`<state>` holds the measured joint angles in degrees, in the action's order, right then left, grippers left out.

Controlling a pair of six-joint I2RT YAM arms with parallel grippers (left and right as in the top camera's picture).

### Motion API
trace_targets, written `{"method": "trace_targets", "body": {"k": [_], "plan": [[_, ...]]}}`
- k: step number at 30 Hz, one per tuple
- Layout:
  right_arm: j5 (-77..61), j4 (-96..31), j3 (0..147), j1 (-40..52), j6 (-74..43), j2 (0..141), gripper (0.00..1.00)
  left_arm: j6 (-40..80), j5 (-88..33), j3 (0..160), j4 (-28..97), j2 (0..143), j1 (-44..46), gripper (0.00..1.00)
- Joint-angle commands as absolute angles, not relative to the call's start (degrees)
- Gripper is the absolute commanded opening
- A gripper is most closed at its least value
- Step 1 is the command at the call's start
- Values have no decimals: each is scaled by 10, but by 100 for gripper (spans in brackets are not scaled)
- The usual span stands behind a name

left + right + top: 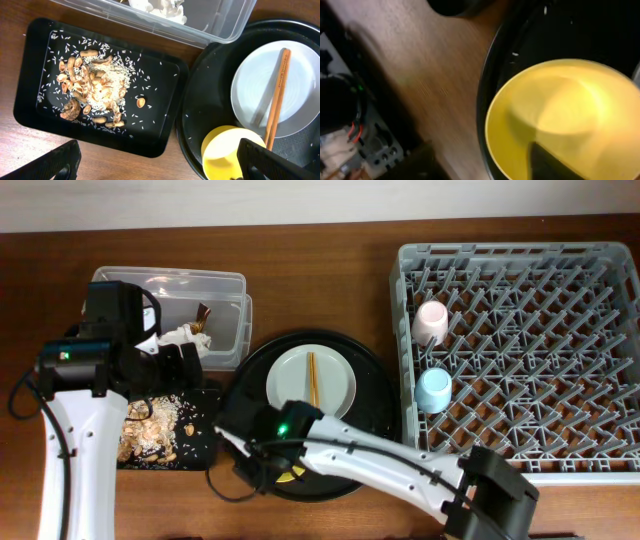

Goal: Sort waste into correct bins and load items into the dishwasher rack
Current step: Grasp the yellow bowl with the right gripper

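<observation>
The yellow bowl sits at the front of the round black tray; it also shows in the left wrist view. My right gripper is open and straddles the bowl's rim, one finger inside. The grey-white plate holds the wooden chopsticks. My left gripper is open and empty above the shallow black tray, which holds food scraps and rice. The clear tub holds the napkin and the wrapper. The pink cup and blue cup sit in the grey rack.
The rack fills the right half of the table. The tub and the shallow black tray stand one behind the other at the left, touching the round tray's edge. My right arm stretches across the front of the table.
</observation>
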<state>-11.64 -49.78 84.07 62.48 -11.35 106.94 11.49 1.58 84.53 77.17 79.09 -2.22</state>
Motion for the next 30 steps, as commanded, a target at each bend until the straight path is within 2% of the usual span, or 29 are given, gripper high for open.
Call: {"method": "trace_targets", "body": {"k": [1, 16, 19, 21, 24, 29, 30], "plan": [[-70, -489, 838, 633, -130, 1080, 53, 110, 24, 845, 772, 792, -24, 99], [-67, -437, 838, 634, -130, 1110, 53, 110, 24, 845, 772, 792, -24, 99], [-8, -431, 838, 633, -130, 1139, 53, 110, 24, 845, 772, 792, -24, 99], [-35, -428, 838, 634, -130, 1148, 52, 110, 24, 845, 772, 792, -24, 99], [-41, -432, 837, 634, -130, 1149, 44, 110, 24, 845, 772, 792, -24, 100], [-41, -407, 796, 634, -130, 1149, 44, 110, 24, 845, 772, 792, -24, 99], [-41, -406, 796, 634, -130, 1149, 35, 110, 24, 845, 772, 792, -24, 99]]}}
